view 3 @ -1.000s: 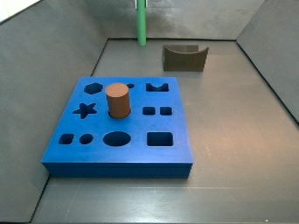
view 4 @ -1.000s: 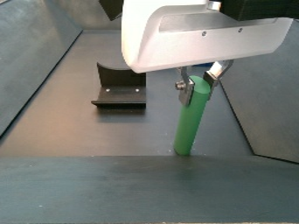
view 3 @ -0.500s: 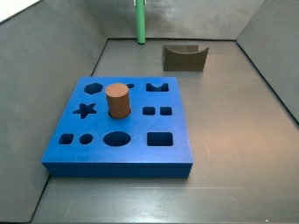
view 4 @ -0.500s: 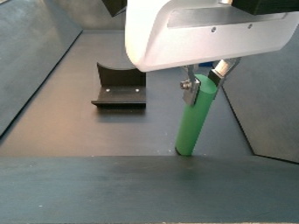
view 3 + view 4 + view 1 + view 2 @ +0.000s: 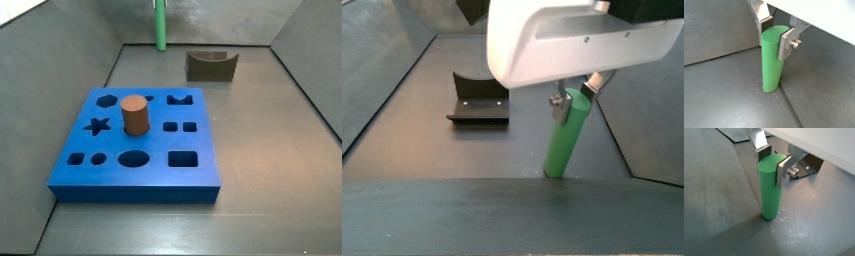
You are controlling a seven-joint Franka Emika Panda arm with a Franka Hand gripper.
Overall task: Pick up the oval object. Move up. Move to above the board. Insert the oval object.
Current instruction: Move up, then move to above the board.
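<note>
While the oval object (image 5: 771, 60) stands upright on the grey floor at the far wall, well apart from the board (image 5: 138, 142), I have the gripper (image 5: 778, 33) clamped near its top, and I judge it light, rigid and slick.

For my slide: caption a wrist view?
Gripper fingers flank the upright oval object standing on the floor.

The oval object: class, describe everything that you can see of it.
The oval object is a long, smooth, bright green peg with rounded sides and a flat top. It stands upright, its base on the grey floor near a wall, far from the board. The tool has its silver fingers closed on the peg's upper end.
</note>
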